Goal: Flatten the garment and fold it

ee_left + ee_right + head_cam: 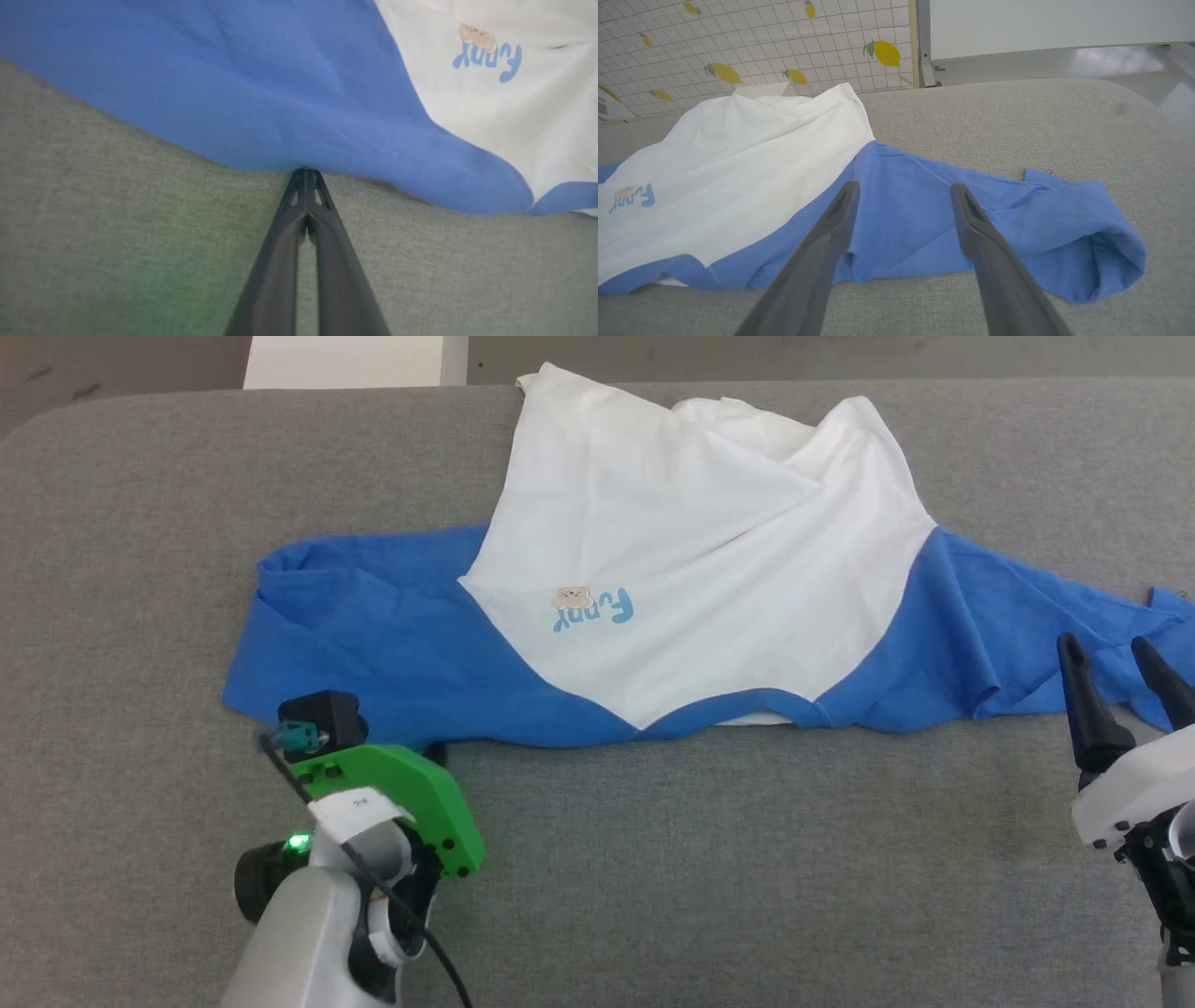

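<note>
On the grey table (653,896), mid-surface: shirt (691,551) front-up, mostly spread. Long axis sleeve to sleeve, running left-right across the table. Collar (738,700) pointing toward the robot, hem (597,394) toward the far edge, so logo (595,609) upside down in the head view. White body not flat: deep creases, bunched at the far right corner. Left sleeve (373,635) fairly smooth, creased at its outer end. Right sleeve (1008,616) wrinkled, stretching out to the right, with the cuff (1106,252) gaping open toward the right wrist camera.

Left gripper (306,175): fingers pressed together, tips right at the near edge of the left sleeve, low over the table. Cloth lapping at the tips; can't tell whether any is actually pinched between them.

Right gripper (1106,649): fingers spread wide apart, holding nothing, tips over the near part of the right sleeve. Not touching the cloth but well above it.
</note>
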Motion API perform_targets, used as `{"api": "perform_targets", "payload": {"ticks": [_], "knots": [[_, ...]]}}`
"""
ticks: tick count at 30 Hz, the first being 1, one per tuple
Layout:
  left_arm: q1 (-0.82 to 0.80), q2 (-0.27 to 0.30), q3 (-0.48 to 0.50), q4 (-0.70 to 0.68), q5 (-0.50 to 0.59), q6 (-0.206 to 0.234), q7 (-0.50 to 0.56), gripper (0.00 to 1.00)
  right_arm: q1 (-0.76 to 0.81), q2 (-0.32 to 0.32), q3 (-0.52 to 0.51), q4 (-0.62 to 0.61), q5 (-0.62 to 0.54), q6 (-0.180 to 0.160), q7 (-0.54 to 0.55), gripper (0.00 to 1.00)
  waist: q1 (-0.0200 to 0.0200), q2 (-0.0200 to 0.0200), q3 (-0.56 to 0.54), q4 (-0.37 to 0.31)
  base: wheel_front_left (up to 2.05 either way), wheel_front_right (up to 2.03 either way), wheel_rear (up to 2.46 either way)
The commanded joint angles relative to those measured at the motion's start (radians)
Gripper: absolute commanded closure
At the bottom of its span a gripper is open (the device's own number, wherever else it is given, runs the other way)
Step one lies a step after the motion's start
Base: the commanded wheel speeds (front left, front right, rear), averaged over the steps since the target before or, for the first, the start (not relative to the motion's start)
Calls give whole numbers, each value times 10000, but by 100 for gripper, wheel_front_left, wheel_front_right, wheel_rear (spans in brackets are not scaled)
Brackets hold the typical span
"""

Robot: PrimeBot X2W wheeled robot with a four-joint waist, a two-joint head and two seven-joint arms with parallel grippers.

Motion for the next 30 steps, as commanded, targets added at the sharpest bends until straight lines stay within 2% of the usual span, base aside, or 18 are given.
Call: {"api": "perform_targets", "payload": {"ticks": [1,3,4,5,8,11,16,19,20,24,30], "knots": [[225,158,70,-307,76,82,-14,100,44,40,-26,38,22,-15,-80,0,0,56,-34,99,0,0,0],[417,294,48,-657,125,128,115,100,77,48,-50,63,11,-15,-73,0,0,56,-95,190,0,0,0],[471,324,60,-851,122,139,124,84,88,56,-60,67,3,-15,-67,0,0,56,-119,228,0,0,0],[533,400,28,-1059,176,160,193,0,100,64,-59,68,-14,-15,-58,0,0,56,-150,269,0,0,0],[585,544,-53,-1566,292,196,348,0,114,105,-41,82,-27,-15,-32,0,0,56,-245,350,0,0,0],[387,835,-430,-1907,515,-56,734,0,116,144,-20,98,-26,-15,-9,0,0,56,-302,392,0,0,0],[-709,1582,-1633,-1811,961,-1130,2325,0,65,159,37,55,4,-15,37,0,0,56,-193,374,0,0,0],[-1856,1970,-2313,-1319,1415,-1785,3348,0,-42,110,105,44,96,-15,48,0,0,56,54,194,0,0,0],[-2103,2005,-2434,-1135,1503,-1884,3543,0,-65,114,127,50,129,-15,48,0,0,56,122,122,0,0,0],[-2582,1962,-2646,-432,1573,-1961,4112,0,-121,119,144,95,201,-15,15,0,0,56,395,-152,0,0,0],[-2572,1845,-2575,598,1446,-1682,4380,0,-182,114,45,199,272,-15,-150,0,0,56,713,-444,0,0,0]]}}
